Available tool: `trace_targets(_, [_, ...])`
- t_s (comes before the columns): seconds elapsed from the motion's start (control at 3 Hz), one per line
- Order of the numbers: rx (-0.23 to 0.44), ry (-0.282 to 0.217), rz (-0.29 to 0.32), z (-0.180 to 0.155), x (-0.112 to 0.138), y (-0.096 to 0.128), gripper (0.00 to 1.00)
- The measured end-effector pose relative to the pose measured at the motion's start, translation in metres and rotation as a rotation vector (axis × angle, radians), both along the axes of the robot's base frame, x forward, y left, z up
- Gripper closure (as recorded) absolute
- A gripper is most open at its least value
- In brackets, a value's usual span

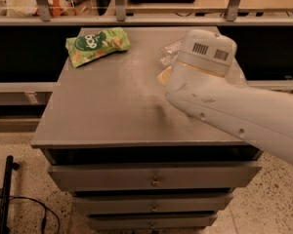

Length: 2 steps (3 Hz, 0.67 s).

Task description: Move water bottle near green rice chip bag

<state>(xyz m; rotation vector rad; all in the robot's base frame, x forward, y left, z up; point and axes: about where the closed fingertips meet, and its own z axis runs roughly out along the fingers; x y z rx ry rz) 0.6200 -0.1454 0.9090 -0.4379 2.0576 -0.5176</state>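
Note:
The green rice chip bag (pixel 96 44) lies flat at the far left corner of the grey cabinet top (pixel 107 106). Only a clear sliver of the water bottle (pixel 168 52) shows at the far right, lying on the top behind my arm. My white arm (pixel 207 77) reaches in from the right and covers most of the bottle. My gripper is at the end of the arm, somewhere near the bottle, and partly shows.
A yellow finger of my gripper peeks out left of the arm. The cabinet has drawers (pixel 154 177) below. A railing and counter (pixel 136 13) run behind it. A black cable (pixel 19 204) lies on the floor at left.

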Motion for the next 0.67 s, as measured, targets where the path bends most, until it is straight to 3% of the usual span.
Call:
trace_targets(0.33, [0.010,-0.099,-0.087,0.013,0.025,-0.003,0.00])
trace_targets(0.67, [0.069,-0.216,-0.201,0.029,0.054,-0.013,0.00])
